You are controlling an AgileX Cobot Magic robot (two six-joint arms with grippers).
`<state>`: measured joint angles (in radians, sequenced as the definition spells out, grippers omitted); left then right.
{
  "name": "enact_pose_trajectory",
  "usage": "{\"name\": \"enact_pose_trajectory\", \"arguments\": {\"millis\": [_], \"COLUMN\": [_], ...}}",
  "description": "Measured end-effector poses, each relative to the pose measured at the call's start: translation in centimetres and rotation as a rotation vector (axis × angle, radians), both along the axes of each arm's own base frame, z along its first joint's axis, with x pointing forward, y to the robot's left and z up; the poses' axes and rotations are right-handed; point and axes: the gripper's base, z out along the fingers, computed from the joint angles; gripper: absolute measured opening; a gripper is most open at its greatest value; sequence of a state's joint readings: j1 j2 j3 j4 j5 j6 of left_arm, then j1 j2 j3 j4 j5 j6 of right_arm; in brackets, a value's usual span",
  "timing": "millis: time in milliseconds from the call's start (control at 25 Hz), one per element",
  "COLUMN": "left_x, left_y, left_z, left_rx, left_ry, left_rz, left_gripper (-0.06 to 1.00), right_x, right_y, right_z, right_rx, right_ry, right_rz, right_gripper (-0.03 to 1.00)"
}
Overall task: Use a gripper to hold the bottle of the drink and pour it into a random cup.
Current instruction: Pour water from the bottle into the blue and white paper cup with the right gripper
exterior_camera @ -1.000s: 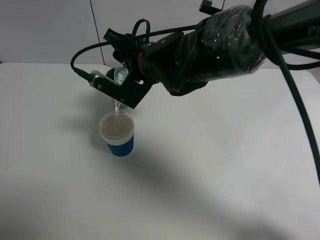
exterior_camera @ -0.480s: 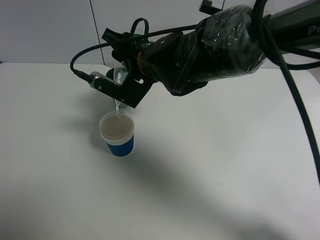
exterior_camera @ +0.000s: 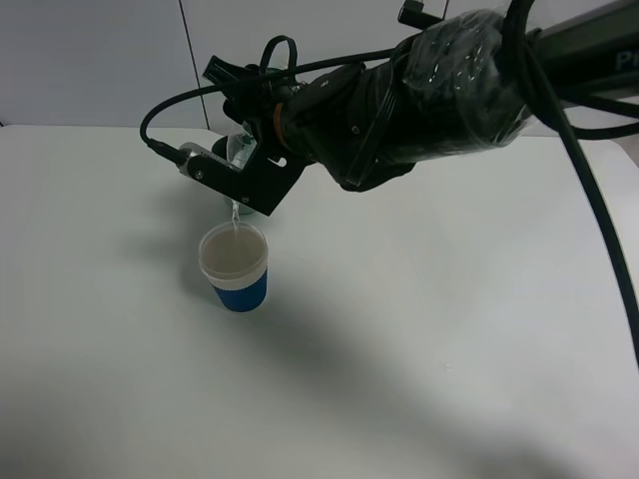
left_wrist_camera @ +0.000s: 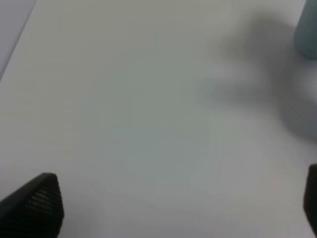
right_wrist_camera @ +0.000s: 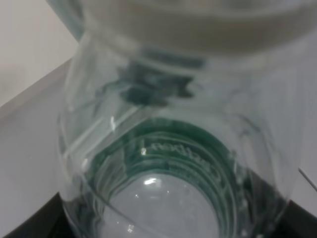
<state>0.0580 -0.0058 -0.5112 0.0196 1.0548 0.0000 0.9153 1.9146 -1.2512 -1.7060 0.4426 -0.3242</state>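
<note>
One drink bottle (exterior_camera: 240, 150) | right gripper (exterior_camera: 248, 178) clamped tight around it | neck tilted down, mouth directly above blue cup (exterior_camera: 242, 291)

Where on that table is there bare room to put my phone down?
The table is bare right of the blue cup and in front of it. It is crowded just behind the cup, where the right gripper tips the bottle above it.

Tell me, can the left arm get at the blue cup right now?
Probably not from above: the right hand holds the bottle tilted directly over the blue cup. The cup's side looks free, but the left arm is outside the high view.
</note>
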Motion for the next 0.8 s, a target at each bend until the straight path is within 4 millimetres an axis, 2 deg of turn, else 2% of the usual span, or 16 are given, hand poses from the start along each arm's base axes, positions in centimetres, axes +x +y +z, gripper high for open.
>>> {"name": "enact_pose_trajectory", "arguments": {"millis": [400,800], "left_x": [0.00,0.00], "left_y": [-0.01,-0.01], "left_z": [0.00,0.00], "left_rx": [-0.001,-0.001], "left_ry": [0.000,0.000], "left_rz": [-0.001,-0.001], "left_gripper": [0.98,0.98], "right_x": [-0.05,-0.97], "right_y": [0.05,0.89], "right_z": [0.00,0.06], "right_rx": [-0.019,-0.031], "right_ry": [-0.008,-0.018], "right_rz": [0.013,0.044], "right_gripper": [0.56,0.56]}}
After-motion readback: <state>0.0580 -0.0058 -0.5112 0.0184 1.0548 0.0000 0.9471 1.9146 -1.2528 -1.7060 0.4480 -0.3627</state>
